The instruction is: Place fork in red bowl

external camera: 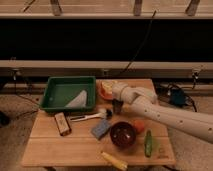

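Nearest, at the front lip of the desk [50,149]: one yellow item [115,161], with bare wood open to its left. Near the right edge, one green cucumber [148,143], lying lengthwise. Just behind, the red bowl [122,135], nothing visible inside. Touching its right rim, an orange ball [138,126]; just beside its left, a blue sponge [101,129]. Farther left, one small flat box [62,123], near the left edge. Mid-desk, the fork [87,117], white-handled, flat on the wood and outside the bowl. Claw [117,106] raised well above the desk, near the fork's right end; clenched or released, cannot tell. Along the far edge, one green tray [60,92] holding a single white piece [79,98], and one orange dish [105,91], partly behind the arm [165,116].
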Controlling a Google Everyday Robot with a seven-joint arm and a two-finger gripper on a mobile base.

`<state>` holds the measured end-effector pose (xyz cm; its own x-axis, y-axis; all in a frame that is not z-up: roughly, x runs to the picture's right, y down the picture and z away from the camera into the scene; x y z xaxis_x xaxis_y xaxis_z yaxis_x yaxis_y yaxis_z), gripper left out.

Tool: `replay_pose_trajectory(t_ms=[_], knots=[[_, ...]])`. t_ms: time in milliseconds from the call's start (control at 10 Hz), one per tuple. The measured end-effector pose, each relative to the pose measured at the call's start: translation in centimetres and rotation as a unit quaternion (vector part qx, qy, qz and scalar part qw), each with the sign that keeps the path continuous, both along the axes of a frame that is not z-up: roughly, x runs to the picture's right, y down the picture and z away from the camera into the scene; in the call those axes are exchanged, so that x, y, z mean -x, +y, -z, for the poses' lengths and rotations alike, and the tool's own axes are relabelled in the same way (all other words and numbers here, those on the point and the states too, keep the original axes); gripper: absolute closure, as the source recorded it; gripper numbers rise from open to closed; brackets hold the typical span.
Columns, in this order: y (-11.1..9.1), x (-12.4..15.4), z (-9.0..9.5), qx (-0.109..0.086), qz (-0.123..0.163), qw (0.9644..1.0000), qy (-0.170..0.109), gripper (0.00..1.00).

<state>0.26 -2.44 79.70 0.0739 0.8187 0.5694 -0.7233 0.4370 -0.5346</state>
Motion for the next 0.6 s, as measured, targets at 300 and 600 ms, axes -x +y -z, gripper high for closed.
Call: replay_pose_trajectory(t_ms=[300, 600], knots=[[0.02, -0.07, -0.01, 0.000, 0.000, 1.0000, 0.000, 0.20], [0.01, -0.03, 0.01, 0.000, 0.000, 1.0000, 0.000, 0.20]])
